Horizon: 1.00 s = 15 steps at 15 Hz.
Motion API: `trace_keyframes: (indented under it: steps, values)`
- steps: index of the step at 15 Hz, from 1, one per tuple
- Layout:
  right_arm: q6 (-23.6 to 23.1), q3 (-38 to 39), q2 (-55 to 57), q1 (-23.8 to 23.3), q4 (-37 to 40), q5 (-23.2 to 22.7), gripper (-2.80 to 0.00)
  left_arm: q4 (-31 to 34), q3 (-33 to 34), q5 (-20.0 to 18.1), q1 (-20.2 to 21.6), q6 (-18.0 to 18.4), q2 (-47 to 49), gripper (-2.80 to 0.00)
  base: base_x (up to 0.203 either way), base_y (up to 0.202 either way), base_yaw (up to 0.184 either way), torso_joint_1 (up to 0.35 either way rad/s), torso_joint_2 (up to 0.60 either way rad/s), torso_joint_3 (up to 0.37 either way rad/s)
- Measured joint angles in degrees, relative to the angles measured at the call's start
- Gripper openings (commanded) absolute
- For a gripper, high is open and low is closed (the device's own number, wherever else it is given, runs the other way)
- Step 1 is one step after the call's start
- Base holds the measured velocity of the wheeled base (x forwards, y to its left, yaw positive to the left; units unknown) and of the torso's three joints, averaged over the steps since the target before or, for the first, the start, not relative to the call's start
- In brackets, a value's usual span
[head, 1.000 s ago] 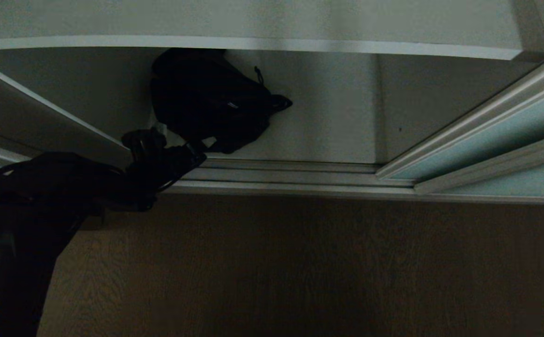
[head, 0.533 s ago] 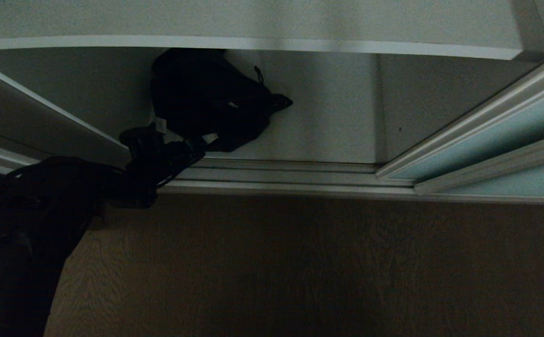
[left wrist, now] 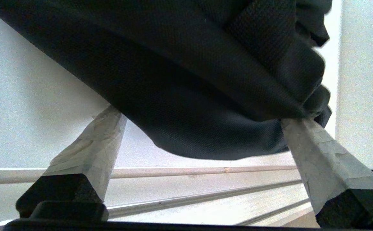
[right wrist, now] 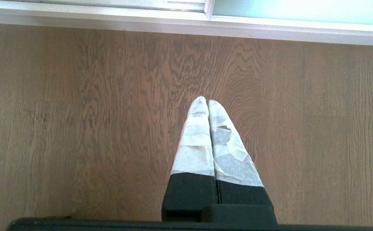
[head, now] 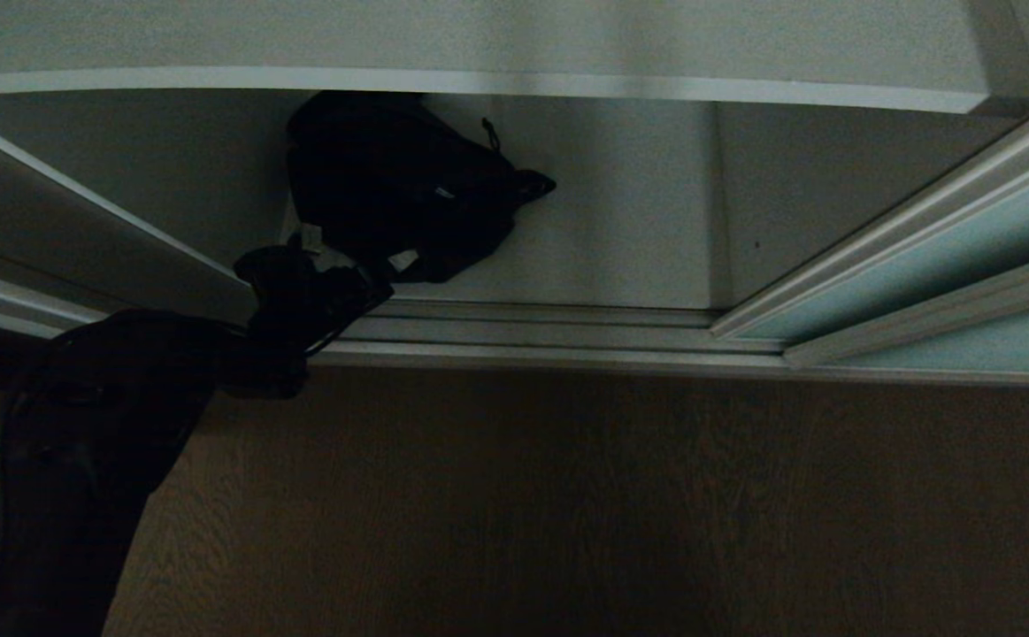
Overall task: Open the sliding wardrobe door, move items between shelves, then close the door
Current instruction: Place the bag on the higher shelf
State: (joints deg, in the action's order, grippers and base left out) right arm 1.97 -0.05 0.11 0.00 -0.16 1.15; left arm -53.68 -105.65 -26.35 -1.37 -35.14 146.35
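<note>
Jaws of the left gripper point(left wrist: 202, 128) stand spread wide at the front edge of the wardrobe's bottom board, their taped fingers point(left wrist: 93, 150) flanking the lower bulge of the black bag point(head: 399, 186); whether they touch it I cannot tell. That bag lies under the shelf point(head: 514, 84). Sliding wardrobe door point(head: 921, 265) stands pushed to the right. Right gripper point(right wrist: 208, 104) hangs over the wood floor point(right wrist: 77, 112), its jaws pressed together.

Legible text, labels, brands, numbers, signs: none showing. A small pale tag on the black bag point(head: 399, 186) is appearing in the head view, but it is too small to read.
</note>
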Motion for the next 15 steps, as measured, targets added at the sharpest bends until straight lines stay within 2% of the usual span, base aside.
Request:
trace_keyframes:
  steps: [1,5,10,12,15]
  values:
    - [0.00,0.00,0.00,0.00,0.00,-0.02,-2.80,-0.15,-0.23,0.03,-0.04,-0.01,0.32,-2.80,0.000,0.000,0.000,0.000,0.00,0.000]
    - [-0.05,-0.05,0.00,0.00,0.00,-0.01,-2.80,0.37,-4.26,-0.05,-0.06,-0.53,2.29,-2.80,0.000,0.000,0.000,0.000,0.00,0.000]
    - [-0.02,0.00,0.00,0.00,0.00,0.00,-2.80,0.00,-4.81,0.44,-0.26,-0.23,3.24,-2.80,0.000,0.000,0.000,0.000,0.00,0.000]
    - [-0.05,-0.05,0.00,0.00,0.01,-0.01,-2.80,0.50,-3.04,0.37,-0.28,-0.43,2.33,-2.80,0.000,0.000,0.000,0.000,0.00,0.000]
    - [-0.02,0.02,0.00,0.00,0.00,-0.01,-2.80,-0.24,4.64,0.00,-0.34,-0.51,-1.77,-2.80,0.000,0.000,0.000,0.000,0.00,0.000]
